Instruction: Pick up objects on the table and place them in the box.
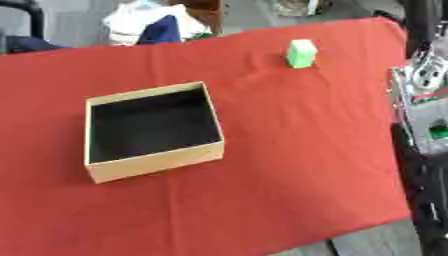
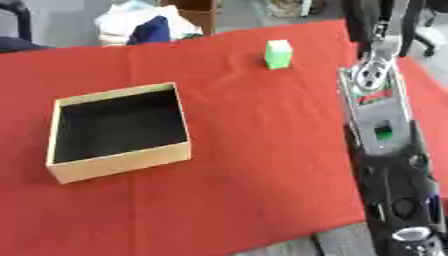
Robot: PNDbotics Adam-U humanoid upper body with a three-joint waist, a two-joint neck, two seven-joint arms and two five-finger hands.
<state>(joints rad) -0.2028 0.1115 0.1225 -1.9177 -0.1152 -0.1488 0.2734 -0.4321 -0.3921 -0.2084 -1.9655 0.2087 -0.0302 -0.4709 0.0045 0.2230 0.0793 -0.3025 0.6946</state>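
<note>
The right arm (image 2: 381,130) enters from the lower right and extends up the right side of the right eye view, silver in its upper section and black nearer the camera. Its hand is not distinguishable; the arm's far end merges with dark shapes at the top edge, so whether the fingers are straight or curled cannot be determined. No left hand appears in either view.

A green block (image 1: 301,53) stands upright on the red tablecloth (image 1: 289,150), left of the arm's far end and apart from it. An open cardboard box (image 1: 153,162) with a dark interior sits well to the left of the arm, nearer the camera than the block. Nothing lies between arm and block.

A pile of white and dark blue cloth (image 1: 149,22) lies beyond the table's far edge, blurred. In the left eye view the arm is cut off by the right border.
</note>
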